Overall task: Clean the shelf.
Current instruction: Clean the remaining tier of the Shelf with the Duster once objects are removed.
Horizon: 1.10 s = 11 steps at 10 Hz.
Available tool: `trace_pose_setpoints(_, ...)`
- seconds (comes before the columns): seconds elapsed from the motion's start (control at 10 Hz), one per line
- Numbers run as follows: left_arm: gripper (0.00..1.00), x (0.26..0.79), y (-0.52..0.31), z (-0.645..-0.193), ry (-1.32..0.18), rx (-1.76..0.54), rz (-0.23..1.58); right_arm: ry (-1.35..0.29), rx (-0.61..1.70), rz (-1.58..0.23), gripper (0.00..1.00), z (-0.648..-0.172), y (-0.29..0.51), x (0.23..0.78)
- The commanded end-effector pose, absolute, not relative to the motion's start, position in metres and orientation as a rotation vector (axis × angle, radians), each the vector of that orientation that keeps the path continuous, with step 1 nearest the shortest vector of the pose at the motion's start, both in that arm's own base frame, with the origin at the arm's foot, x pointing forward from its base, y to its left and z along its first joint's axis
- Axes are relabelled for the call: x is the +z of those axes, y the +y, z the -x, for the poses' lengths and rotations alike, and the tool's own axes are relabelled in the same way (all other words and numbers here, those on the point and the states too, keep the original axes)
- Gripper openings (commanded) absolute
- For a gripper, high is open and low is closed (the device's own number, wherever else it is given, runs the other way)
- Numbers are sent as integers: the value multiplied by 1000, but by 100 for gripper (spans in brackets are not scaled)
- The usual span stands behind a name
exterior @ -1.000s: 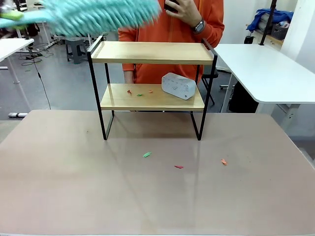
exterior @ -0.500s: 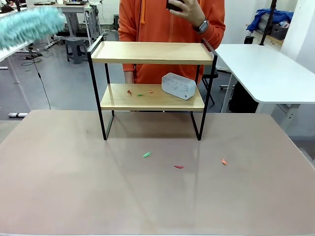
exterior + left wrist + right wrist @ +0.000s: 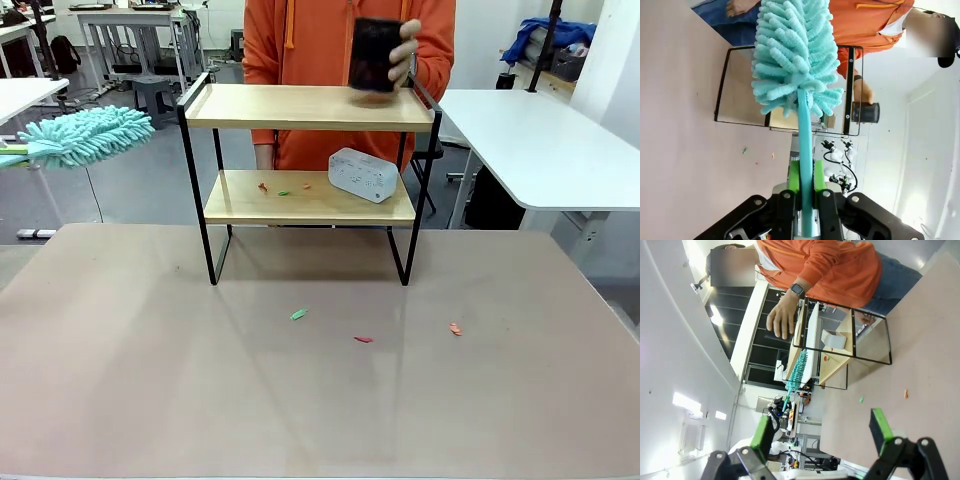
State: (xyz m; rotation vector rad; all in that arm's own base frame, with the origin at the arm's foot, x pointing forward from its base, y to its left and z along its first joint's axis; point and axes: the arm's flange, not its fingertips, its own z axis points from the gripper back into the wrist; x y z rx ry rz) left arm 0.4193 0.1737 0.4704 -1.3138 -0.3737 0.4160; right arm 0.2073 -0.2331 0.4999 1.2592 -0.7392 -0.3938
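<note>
The left claw (image 3: 806, 176) pinches the handle of the teal duster (image 3: 90, 137), now swung down left of the shelf (image 3: 300, 108) standing mid-counter (image 3: 150, 380). The right claw (image 3: 821, 432) is spread. Behind, the person's hand (image 3: 405, 48) has lowered a black cup (image 3: 375, 55) toward the top board.

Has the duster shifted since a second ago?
Yes. The duster has swung left and down, from above the top of the shelf to beside its left rail.

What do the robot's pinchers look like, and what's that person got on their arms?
The left gripper and right gripper are black, with jointed fingers and bright green pads at the tips. The person wears long orange sleeves and a dark wristwatch.
</note>
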Motion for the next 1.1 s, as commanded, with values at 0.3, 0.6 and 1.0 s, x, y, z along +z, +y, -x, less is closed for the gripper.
trace_pose_setpoints(0.3, 12, 478, 185, -410, -385, 407, 1342, -773, -374, -1264, 100, -210, -234, 501)
trace_pose_setpoints(0.6, 12, 478, 185, -410, -385, 407, 1342, -773, -374, -1264, 100, -210, -234, 501)
trace_pose_setpoints(1.0, 12, 478, 185, -410, -385, 407, 1342, -773, -374, -1264, 100, -210, -234, 501)
